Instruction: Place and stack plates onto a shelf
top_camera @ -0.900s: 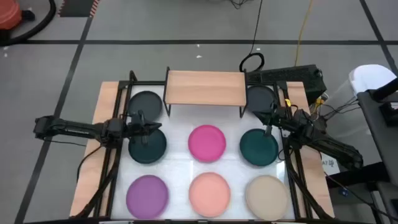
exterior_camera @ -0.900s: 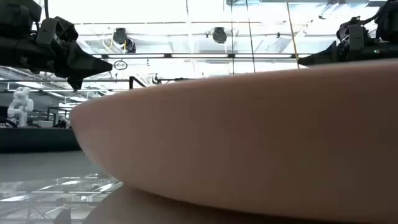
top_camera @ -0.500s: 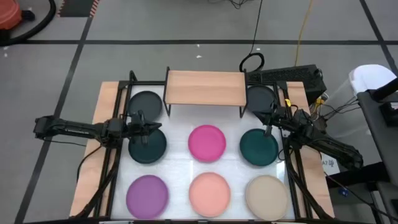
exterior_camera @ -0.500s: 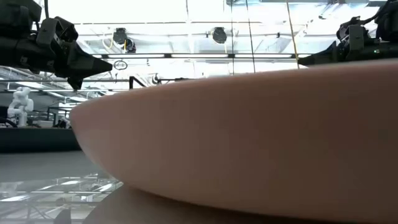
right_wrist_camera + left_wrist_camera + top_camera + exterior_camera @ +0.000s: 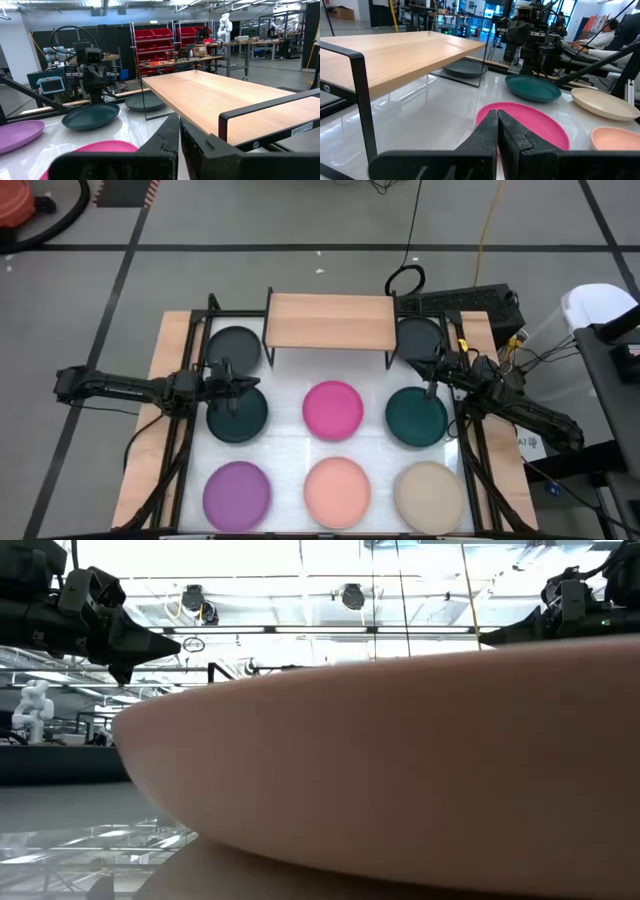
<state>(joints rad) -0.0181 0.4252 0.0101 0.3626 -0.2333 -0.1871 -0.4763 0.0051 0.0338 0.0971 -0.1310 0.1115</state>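
The light-wood shelf (image 5: 330,320) stands at the table's far middle, its top bare. Two charcoal plates (image 5: 233,345) (image 5: 418,335) lie beside it. In the middle row lie a dark teal plate (image 5: 237,412), a magenta one (image 5: 333,408) and a teal one (image 5: 415,417). Purple (image 5: 237,490), salmon (image 5: 337,488) and beige (image 5: 430,492) plates lie along the near edge. My left gripper (image 5: 256,385) (image 5: 497,115) is shut and hovers over the far rim of the dark teal plate. My right gripper (image 5: 414,362) (image 5: 178,119) is shut and hovers between the right charcoal plate and the teal plate.
The salmon plate (image 5: 400,770) fills the low view, close to the camera. Black frame rails (image 5: 180,430) run along both table sides. Cables and a black box (image 5: 470,302) lie behind the table's far right corner. The shelf's thin black legs (image 5: 362,100) stand near the charcoal plates.
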